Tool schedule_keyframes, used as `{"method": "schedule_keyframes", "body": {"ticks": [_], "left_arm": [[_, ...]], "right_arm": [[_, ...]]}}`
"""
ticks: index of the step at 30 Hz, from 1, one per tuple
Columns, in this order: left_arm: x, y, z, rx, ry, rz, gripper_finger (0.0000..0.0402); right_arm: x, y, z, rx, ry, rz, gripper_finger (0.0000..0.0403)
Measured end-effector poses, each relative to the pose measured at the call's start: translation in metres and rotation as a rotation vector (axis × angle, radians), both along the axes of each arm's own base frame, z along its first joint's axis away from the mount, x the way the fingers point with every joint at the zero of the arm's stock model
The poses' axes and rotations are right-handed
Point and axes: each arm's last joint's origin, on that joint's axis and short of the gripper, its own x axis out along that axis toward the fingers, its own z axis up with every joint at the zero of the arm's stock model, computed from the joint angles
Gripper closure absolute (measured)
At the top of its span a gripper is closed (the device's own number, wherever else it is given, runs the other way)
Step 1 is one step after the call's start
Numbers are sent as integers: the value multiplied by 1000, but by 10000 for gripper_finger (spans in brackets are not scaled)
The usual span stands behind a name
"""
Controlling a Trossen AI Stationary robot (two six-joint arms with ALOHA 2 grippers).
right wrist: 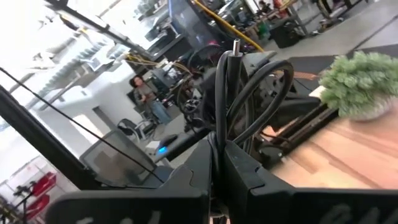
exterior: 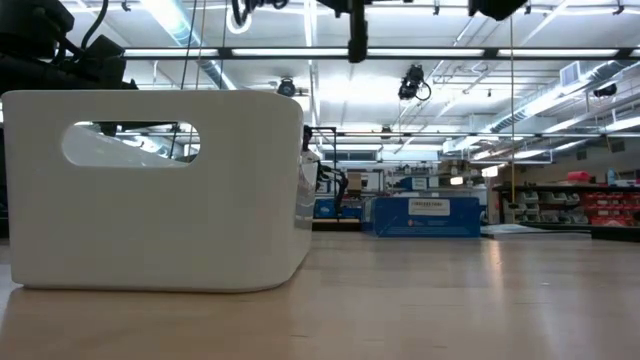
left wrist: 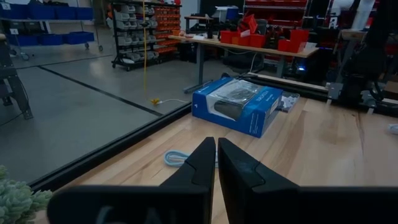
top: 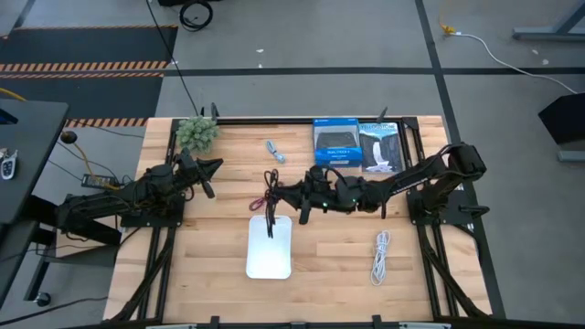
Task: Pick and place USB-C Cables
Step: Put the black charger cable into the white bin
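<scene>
My right gripper is above the far end of the white tray, shut on the black cable. One end of the cable hangs over the tray. A dark red cable shows right beside the gripper; I cannot tell whether it lies on the table or is held too. The light blue-grey cable lies on the table farther back. The white cable lies at the near right. My left gripper is shut and empty at the left. My right gripper pinches the black cable's bundled loops between its two fingers. Loops and a metal connector end stand out past the fingertips. The cable is lifted clear of the table, with one end hanging down above the tray.
A blue retail box and a flat printed item lie at the far right. A small green plant stands at the far left. The tray's tall white wall fills the low view's left. Bare wood lies between the tray and the white cable.
</scene>
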Motion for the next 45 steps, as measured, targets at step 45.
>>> {"method": "schedule_keyframes", "body": {"ticks": [45], "left_arm": [[0,0,0,0,0,0,377]], "right_arm": [[53,50,-139,158,90,43,376]]}}
